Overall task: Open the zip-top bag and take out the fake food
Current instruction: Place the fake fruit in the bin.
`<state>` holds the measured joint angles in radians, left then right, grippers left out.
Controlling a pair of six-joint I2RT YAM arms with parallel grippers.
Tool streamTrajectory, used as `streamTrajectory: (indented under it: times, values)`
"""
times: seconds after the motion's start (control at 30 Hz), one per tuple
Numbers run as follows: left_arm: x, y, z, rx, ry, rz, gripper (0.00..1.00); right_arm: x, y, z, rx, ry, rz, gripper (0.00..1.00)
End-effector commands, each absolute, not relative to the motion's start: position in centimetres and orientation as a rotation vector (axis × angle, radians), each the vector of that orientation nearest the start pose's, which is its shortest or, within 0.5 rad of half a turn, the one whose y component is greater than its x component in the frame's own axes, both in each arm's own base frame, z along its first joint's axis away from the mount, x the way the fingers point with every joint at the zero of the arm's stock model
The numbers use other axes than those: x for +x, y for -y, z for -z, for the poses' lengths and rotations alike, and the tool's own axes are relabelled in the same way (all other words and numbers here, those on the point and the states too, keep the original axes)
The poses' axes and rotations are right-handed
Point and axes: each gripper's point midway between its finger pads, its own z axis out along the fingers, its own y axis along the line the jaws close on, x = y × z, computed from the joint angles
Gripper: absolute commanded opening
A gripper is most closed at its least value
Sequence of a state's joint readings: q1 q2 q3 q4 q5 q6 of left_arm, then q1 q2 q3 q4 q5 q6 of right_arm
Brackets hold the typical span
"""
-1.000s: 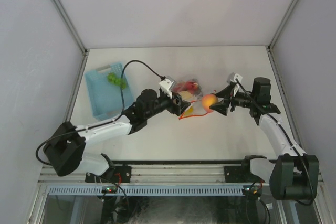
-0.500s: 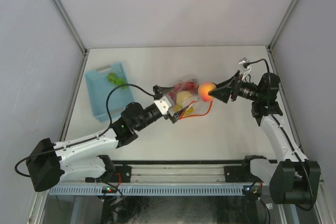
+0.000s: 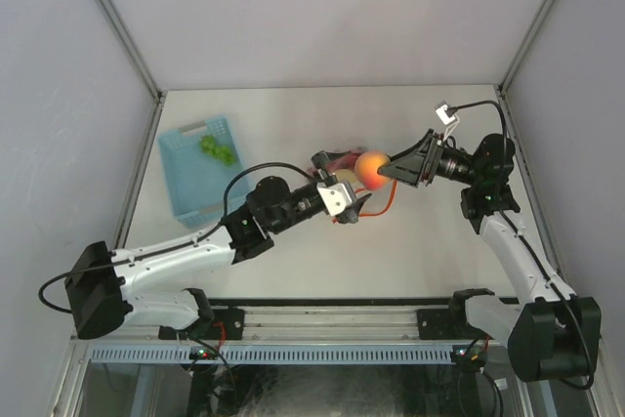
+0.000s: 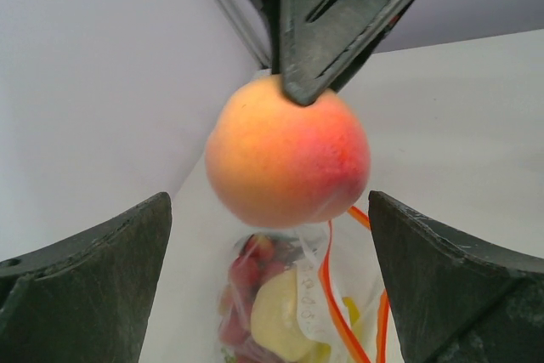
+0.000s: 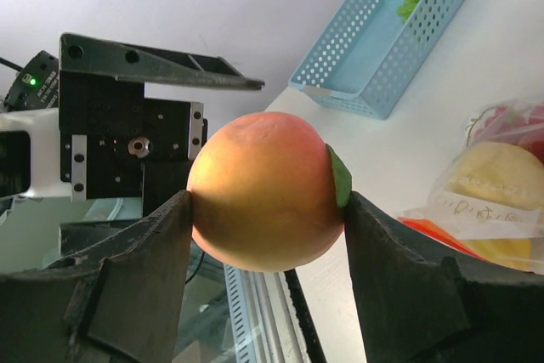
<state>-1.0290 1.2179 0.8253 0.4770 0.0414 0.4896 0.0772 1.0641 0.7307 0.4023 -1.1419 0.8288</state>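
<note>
My right gripper (image 3: 383,169) is shut on a fake orange-red peach (image 3: 369,167) with a green leaf and holds it above the table; in the right wrist view the peach (image 5: 265,190) fills the gap between the gripper's (image 5: 265,201) two fingers. The zip-top bag (image 3: 339,165) lies below it, its red-orange zip strip (image 3: 388,200) hanging loose. In the left wrist view the bag (image 4: 280,295) holds a yellow piece and red pieces. My left gripper (image 4: 268,201) is open, its fingers wide beside the peach (image 4: 287,152), not touching it.
A light-blue slotted basket (image 3: 190,178) sits at the left of the table with green pieces (image 3: 217,148) in it; it also shows in the right wrist view (image 5: 382,40). The walls of the enclosure stand close on three sides.
My right gripper has carried the peach up and to the left, out of the bag. My left arm has swung right, its open jaws now beside the peach.
</note>
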Motion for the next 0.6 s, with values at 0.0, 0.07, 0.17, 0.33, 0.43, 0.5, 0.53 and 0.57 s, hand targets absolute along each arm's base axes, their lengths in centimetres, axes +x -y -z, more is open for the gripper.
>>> streamTrajectory:
  times: [0.0, 0.07, 0.17, 0.33, 0.43, 0.5, 0.53, 0.57]
  values:
    - [22.2, 38.2, -33.3, 1.082, -0.983, 0.528, 1.00, 24.7, -19.8, -32.5, -0.441, -1.667, -1.539, 0.10]
    - [22.0, 38.6, -33.4, 1.086, -0.982, 0.544, 1.00, 24.6, -19.9, -32.5, -0.442, -1.667, -1.542, 0.10]
    - [22.3, 39.1, -33.4, 1.085, -0.992, 0.554, 1.00, 24.4, -20.1, -32.5, -0.450, -1.667, -1.551, 0.10]
    - [22.9, 39.2, -33.9, 1.045, -1.020, 0.546, 0.96, 24.1, -20.4, -32.4, -0.457, -1.676, -1.561, 0.09]
    - [23.1, 39.2, -34.3, 1.022, -1.033, 0.555, 0.89, 24.0, -20.5, -32.2, -0.456, -1.684, -1.561, 0.10]
    - [23.1, 39.2, -34.3, 1.020, -1.044, 0.560, 0.79, 24.0, -20.6, -32.0, -0.453, -1.694, -1.563, 0.11]
    - [23.2, 39.3, -34.3, 1.018, -1.052, 0.562, 0.70, 24.0, -20.6, -31.9, -0.450, -1.699, -1.565, 0.13]
    - [23.2, 39.3, -34.2, 1.018, -1.059, 0.566, 0.61, 24.0, -20.6, -31.8, -0.449, -1.703, -1.568, 0.17]
